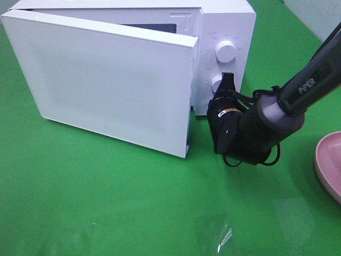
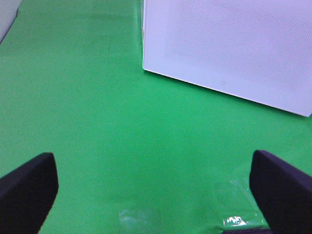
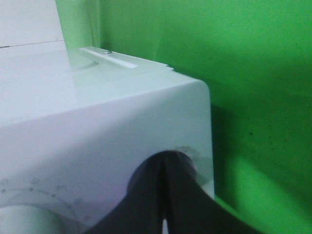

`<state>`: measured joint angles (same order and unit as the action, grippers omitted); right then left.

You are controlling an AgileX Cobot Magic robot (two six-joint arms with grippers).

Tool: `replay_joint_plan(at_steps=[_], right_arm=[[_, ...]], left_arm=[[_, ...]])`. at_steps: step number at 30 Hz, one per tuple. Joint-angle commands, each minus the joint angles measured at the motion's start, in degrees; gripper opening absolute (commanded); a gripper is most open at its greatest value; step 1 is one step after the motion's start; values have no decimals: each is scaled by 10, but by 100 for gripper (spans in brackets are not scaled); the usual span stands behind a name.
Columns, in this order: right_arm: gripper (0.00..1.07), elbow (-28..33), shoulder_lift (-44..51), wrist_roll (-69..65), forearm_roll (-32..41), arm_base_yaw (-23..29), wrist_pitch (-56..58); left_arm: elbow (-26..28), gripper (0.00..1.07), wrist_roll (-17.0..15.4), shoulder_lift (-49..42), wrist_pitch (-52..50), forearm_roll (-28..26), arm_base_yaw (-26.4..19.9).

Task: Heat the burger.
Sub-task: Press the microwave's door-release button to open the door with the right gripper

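At the microwave (image 1: 229,24) lower knob (image 1: 214,83), the right tool (image 1: 228,76) on the PIPER-marked arm (image 1: 309,85) is closed; left tool (image 2: 155,187) gapes wide.

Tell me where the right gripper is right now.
In the exterior high view, the right gripper sits right of centre, shut, its tips at the lower knob of the microwave, right of its partly open door.
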<state>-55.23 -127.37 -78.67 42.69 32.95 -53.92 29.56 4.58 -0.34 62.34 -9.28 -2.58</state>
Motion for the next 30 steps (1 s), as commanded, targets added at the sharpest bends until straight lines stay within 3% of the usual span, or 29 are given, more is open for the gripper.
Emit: replay_joint_plan(at_steps=[1, 14, 23, 30], right_arm=[[0, -60, 5, -5, -43, -29, -165], [0, -50, 6, -9, -40, -12, -144], [0, 22, 44, -18, -52, 7, -108], [0, 75, 72, -68, -115, 13, -68]], left_arm=[[0, 100, 2, -9, -10, -2, 1], [0, 100, 2, -9, -10, -2, 1], [0, 100, 2, -9, -10, -2, 1], [0, 100, 2, -9, -10, -2, 1]])
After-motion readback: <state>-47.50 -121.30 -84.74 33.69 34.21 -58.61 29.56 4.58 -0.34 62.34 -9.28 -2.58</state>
